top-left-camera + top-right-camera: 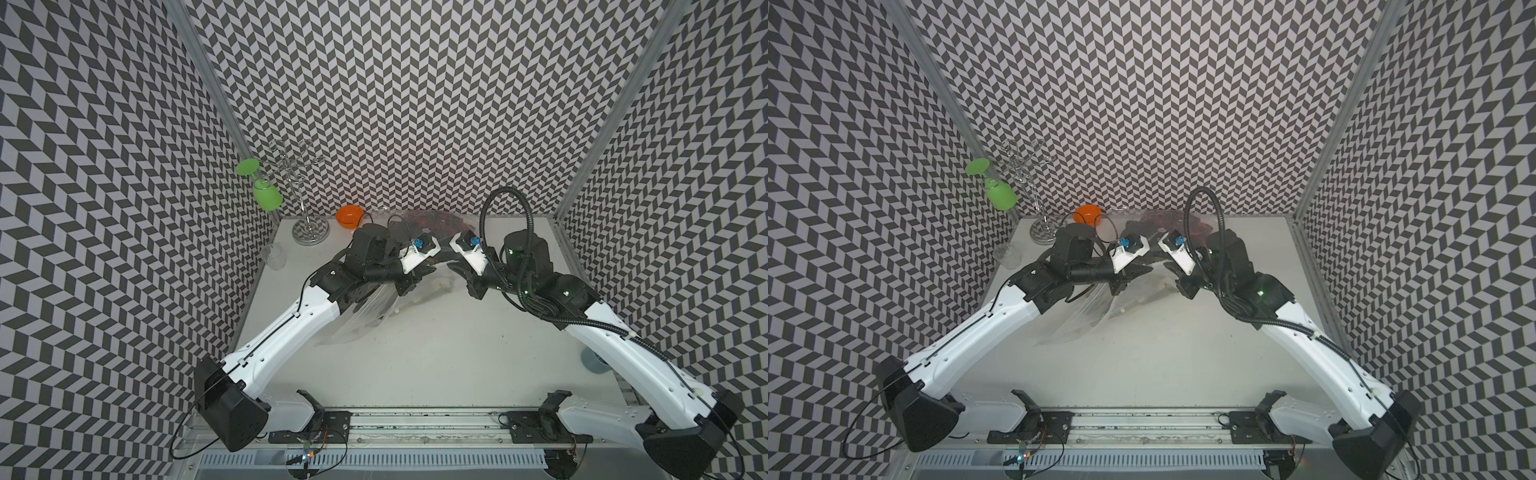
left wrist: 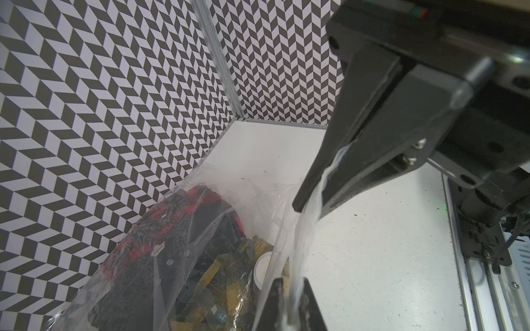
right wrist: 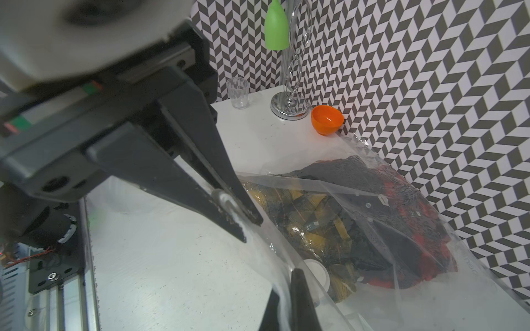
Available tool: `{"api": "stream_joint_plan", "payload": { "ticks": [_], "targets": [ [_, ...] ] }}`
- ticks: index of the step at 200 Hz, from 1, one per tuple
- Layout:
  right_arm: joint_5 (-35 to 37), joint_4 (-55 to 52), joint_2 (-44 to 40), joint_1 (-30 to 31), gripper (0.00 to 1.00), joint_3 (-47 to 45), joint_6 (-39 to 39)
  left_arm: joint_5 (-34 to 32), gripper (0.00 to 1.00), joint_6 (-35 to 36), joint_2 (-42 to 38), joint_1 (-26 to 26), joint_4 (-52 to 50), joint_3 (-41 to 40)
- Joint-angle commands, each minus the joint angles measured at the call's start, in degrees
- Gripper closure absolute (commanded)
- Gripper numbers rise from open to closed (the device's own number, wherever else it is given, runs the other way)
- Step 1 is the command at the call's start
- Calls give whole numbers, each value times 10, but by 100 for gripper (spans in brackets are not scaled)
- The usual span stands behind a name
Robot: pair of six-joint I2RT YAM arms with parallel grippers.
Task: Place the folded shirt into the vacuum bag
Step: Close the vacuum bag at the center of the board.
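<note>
Two claws pinch one vacuum bag at the far side of the desk

I count one vacuum bag [image 2: 252,189], one round white valve [image 3: 315,270] on it, one orange bowl [image 3: 327,119], one green glass [image 1: 266,195] hanging on one chrome rack [image 1: 309,232], and one clear cup [image 1: 274,255]. The shirt [image 3: 387,206], dark with red and yellow check, lies inside the bag; whether it is one piece or two I cannot tell. The bag lies on the desk [image 1: 436,353] by the back wall, near the bowl. Both arms reach forward and inward, so the wrists nearly meet above the bag. The left claw [image 2: 311,206] is pressed together on a strip of the bag film. The right claw [image 3: 251,230] is pressed together too, on the same edge of the bag, near the left one.
</note>
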Motion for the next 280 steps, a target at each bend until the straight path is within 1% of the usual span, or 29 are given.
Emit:
{"api": "stream_joint_plan", "payload": {
  "ticks": [1, 35, 80, 131, 155, 169, 219, 280],
  "targets": [
    [188, 82, -47, -29, 100, 3, 38, -74, 89, -28, 1, 23, -113, -5],
    [221, 97, -59, -38, 100, -6, 44, -103, 91, -42, 5, 28, -148, 6],
    [214, 109, -73, -62, 100, -8, 53, -82, 90, -58, -10, 29, -175, 22],
    [188, 113, -74, -112, 100, -5, 56, -94, 88, -65, -24, 29, -209, 13],
    [193, 116, -76, -132, 100, -3, 53, -120, 90, -65, -19, 30, -220, 15],
    [187, 119, -78, -150, 100, 0, 56, -124, 92, -66, -20, 31, -221, 15],
    [196, 142, -48, -203, 100, 27, 90, -114, 93, -78, -16, 31, -230, 25],
    [191, 177, -9, -265, 100, 44, 127, -113, 94, -85, -27, 31, -228, -4]
  ]
}}
